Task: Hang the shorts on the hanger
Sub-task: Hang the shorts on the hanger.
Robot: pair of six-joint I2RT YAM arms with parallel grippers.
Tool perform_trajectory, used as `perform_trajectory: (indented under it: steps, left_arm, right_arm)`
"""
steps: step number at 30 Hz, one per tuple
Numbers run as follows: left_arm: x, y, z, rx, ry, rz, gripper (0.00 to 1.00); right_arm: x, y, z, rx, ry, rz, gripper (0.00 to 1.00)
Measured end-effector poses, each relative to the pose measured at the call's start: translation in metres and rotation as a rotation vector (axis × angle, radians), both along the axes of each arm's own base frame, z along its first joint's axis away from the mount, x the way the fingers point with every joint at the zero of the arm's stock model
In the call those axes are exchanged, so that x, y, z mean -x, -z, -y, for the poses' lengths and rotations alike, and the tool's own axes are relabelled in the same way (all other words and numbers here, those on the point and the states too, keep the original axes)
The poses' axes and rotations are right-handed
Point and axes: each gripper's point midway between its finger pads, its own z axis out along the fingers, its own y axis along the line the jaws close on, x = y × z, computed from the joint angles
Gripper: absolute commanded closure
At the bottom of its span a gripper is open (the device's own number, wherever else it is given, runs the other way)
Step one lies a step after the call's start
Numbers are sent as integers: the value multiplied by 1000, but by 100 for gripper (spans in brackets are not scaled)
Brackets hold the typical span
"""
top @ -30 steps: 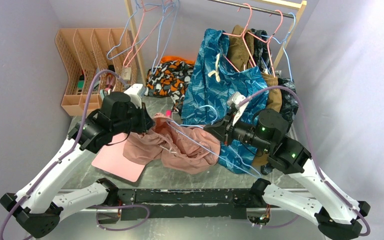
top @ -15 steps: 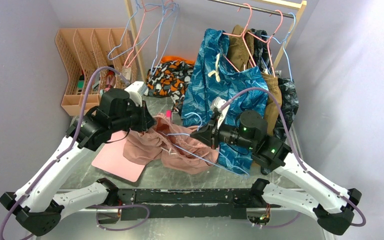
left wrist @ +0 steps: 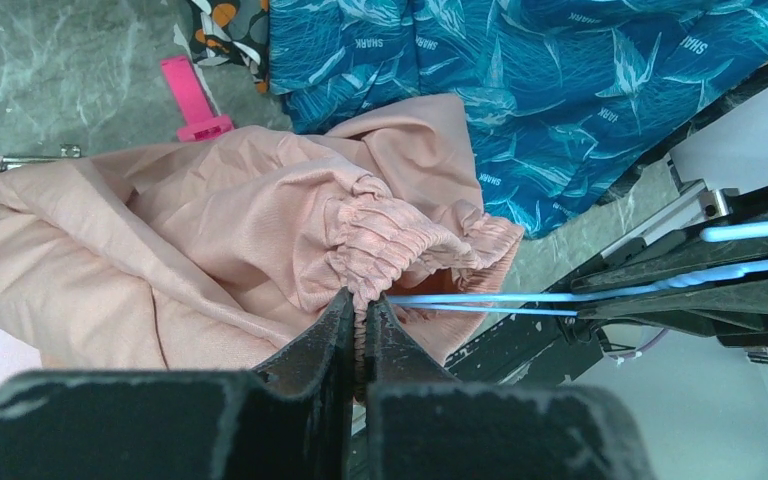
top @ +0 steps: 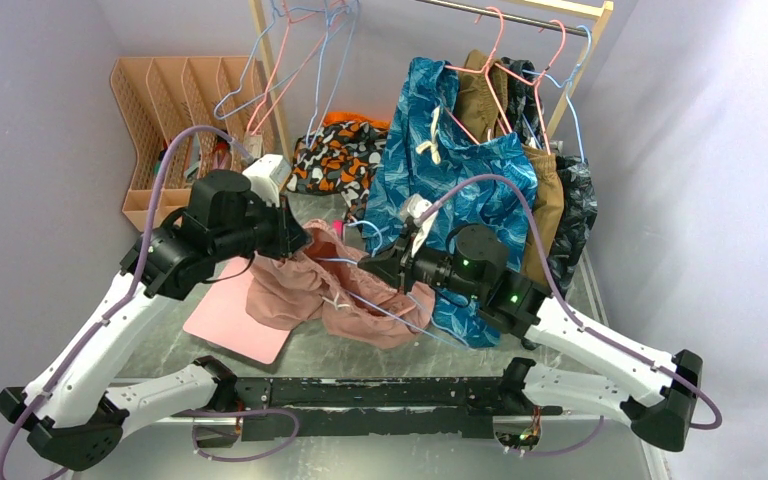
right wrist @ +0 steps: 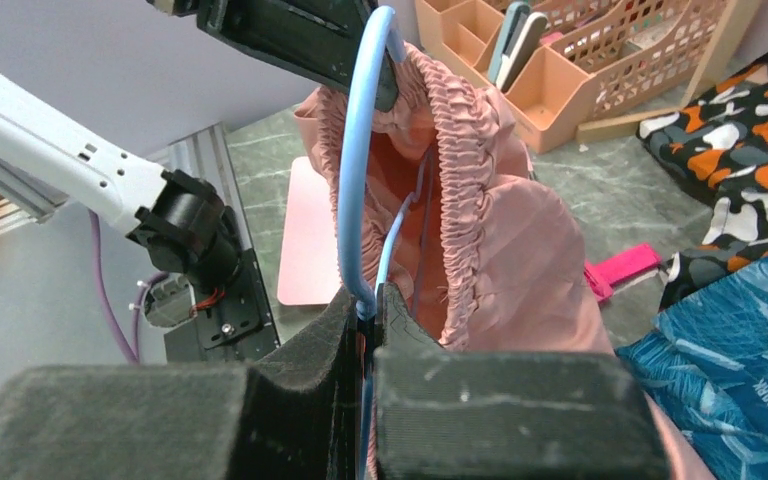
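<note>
The dusty-pink shorts (top: 350, 300) lie bunched on the table between the arms. My left gripper (top: 298, 243) is shut on their gathered waistband (left wrist: 390, 235) and holds that edge lifted. My right gripper (right wrist: 365, 300) is shut on the light-blue wire hanger (right wrist: 352, 160). The hanger's end reaches into the waistband opening, right beside the left gripper's fingers (right wrist: 290, 35). In the left wrist view the hanger's wires (left wrist: 480, 300) run from the right arm to the waistband next to my left gripper (left wrist: 360, 305). Fabric hides the hanger's far end.
A flat pink board (top: 235, 325) lies under the shorts' left side. A blue patterned garment (top: 450, 170) hangs from the rail behind, among pink hangers (top: 500, 60). An orange desk organiser (top: 175, 120) stands back left. A pink clip (left wrist: 192, 95) lies on the table.
My right gripper has carried the hanger leftwards, up to the waistband. My left gripper has shifted slightly left and up, still gripping the shorts.
</note>
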Motion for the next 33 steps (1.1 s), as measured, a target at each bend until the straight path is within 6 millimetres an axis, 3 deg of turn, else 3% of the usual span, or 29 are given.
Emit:
perform_trajectory:
  steps: [10, 18, 33]
  left_arm:
    - [0, -10, 0, -6, 9, 6, 93]
    - [3, -7, 11, 15, 54, -29, 93]
    - [8, -20, 31, 108, 134, -37, 93]
  right_arm:
    - [2, -39, 0, -79, -10, 95, 100]
    - [-8, -29, -17, -134, -6, 88, 100]
    - [-19, -22, -38, -292, -6, 45, 100]
